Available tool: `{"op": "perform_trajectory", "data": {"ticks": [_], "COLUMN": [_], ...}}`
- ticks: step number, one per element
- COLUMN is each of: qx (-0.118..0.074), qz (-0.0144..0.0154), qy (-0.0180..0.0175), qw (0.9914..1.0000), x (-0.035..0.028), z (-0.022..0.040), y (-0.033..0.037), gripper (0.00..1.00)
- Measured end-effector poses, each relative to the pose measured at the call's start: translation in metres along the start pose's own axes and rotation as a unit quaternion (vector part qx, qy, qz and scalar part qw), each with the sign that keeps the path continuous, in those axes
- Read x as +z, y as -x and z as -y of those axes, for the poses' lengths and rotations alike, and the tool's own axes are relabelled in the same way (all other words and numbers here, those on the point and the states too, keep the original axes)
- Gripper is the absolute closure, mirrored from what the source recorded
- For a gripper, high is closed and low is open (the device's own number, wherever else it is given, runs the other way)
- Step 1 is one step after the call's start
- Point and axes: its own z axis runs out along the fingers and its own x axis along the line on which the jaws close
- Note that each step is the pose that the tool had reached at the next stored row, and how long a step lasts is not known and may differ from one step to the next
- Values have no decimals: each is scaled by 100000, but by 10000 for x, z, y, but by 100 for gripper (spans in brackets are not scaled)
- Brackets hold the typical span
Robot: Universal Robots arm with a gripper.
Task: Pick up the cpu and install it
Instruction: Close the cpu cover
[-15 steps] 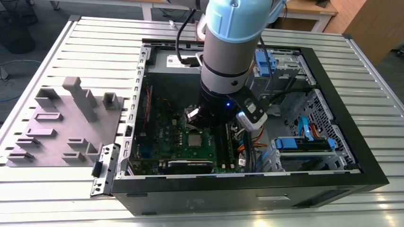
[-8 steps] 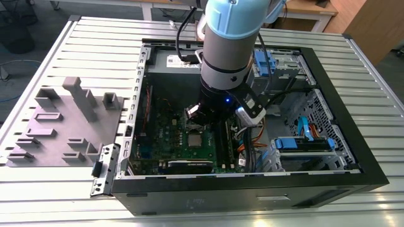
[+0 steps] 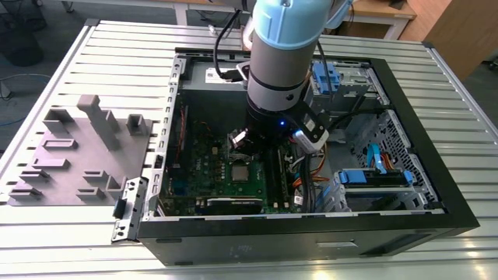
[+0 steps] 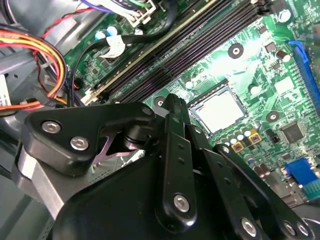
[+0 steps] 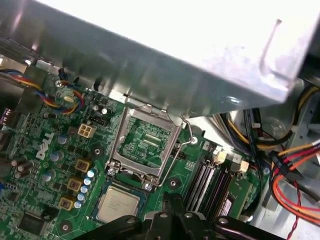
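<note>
The cpu [image 5: 118, 205] lies flat in its socket on the motherboard [image 5: 107, 145], just beside the narrow, empty claw [image 5: 172, 200]; light and stiff but probably fragile underneath, it wants pinching by opposite rim edges, kept level.

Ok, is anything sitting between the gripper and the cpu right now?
Nothing visible. In the second wrist view the gripper hangs above the board near the cpu, whose silvery top lies bare in its socket. The retention frame stands swung open beside it, off the chip.
</note>
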Motion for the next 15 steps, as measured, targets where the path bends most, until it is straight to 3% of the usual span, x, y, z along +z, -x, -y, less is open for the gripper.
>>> {"op": "perform_trajectory", "data": {"ticks": [3,11,15], "qx": [-478,-1062,-3215], "qz": [10,-2,53], "qy": [46,57,63], "qw": [99999,99994,99948], "x": [2,15,35], "z": [-17,-135,-141], "y": [11,64,66], "gripper": [89,89,89]}}
